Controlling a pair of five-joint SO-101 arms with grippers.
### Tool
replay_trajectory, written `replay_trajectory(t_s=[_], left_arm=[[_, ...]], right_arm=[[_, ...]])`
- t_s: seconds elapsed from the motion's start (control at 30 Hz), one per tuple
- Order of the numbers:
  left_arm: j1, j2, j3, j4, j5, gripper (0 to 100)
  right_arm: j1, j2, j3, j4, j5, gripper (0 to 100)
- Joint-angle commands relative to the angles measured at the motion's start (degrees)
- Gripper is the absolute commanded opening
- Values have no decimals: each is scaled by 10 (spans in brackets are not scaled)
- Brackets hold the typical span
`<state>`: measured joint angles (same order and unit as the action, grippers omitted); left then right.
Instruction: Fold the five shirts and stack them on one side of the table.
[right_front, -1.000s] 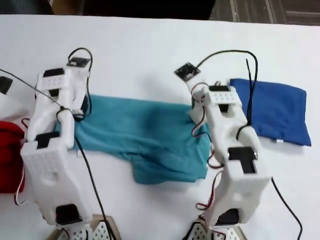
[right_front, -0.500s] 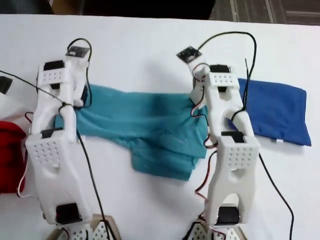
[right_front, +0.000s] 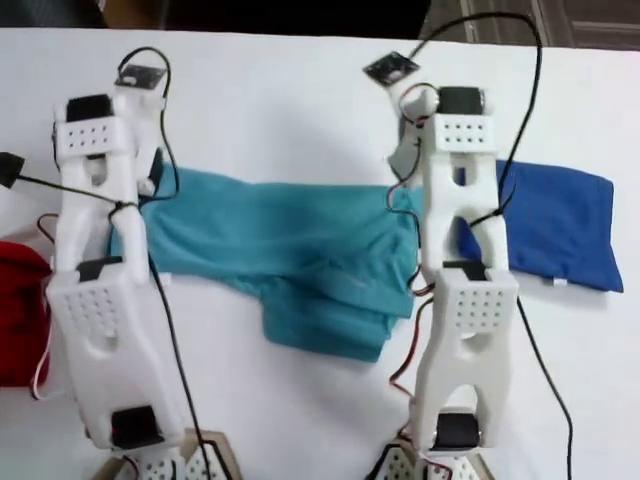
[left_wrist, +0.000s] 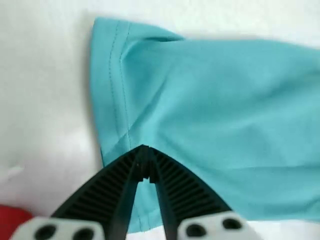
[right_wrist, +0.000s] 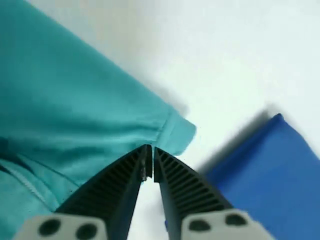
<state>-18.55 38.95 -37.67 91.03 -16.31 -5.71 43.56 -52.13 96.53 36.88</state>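
A teal shirt (right_front: 290, 255) lies stretched across the middle of the table, its near part bunched into folds. My left gripper (left_wrist: 145, 172) is shut on nothing, above the shirt's left edge near the hem (left_wrist: 112, 85). In the high view this gripper (right_front: 152, 188) sits at the shirt's far left corner. My right gripper (right_wrist: 149, 167) is shut on nothing, above the shirt's right edge, close to its corner (right_wrist: 177, 131). In the high view it (right_front: 404, 196) stands at the shirt's far right corner. A folded blue shirt (right_front: 555, 225) lies to the right of it.
A red shirt (right_front: 20, 310) lies bunched at the table's left edge. The blue shirt (right_wrist: 260, 180) is just beyond the teal corner in the right wrist view. Cables loop over both arms. Bare white table (right_front: 280, 110) spreads behind the teal shirt.
Both arms have stretched farther from their bases, drawing the teal shirt's far edge toward the back of the table. The shirt's near part has slid along after it.
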Motion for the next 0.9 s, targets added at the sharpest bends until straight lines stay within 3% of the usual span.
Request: replay_trajectory(t_s=[0.0, 0.23, 0.5, 0.73, 0.87], left_arm=[[-4, -49, 16, -7, 0, 26], [-4, -50, 155, -105, 0, 26], [-4, -135, 281, -171, 4, 26], [-1, -217, 472, -306, 4, 26], [-1, -219, 513, -325, 5, 26]], right_arm=[[-36, -48, -13, 16, 4, 21], [-149, -171, 129, 15, 4, 21], [-204, -277, 322, 0, 4, 21], [-273, -426, 572, -104, 5, 21], [-319, -496, 719, -172, 4, 21]])
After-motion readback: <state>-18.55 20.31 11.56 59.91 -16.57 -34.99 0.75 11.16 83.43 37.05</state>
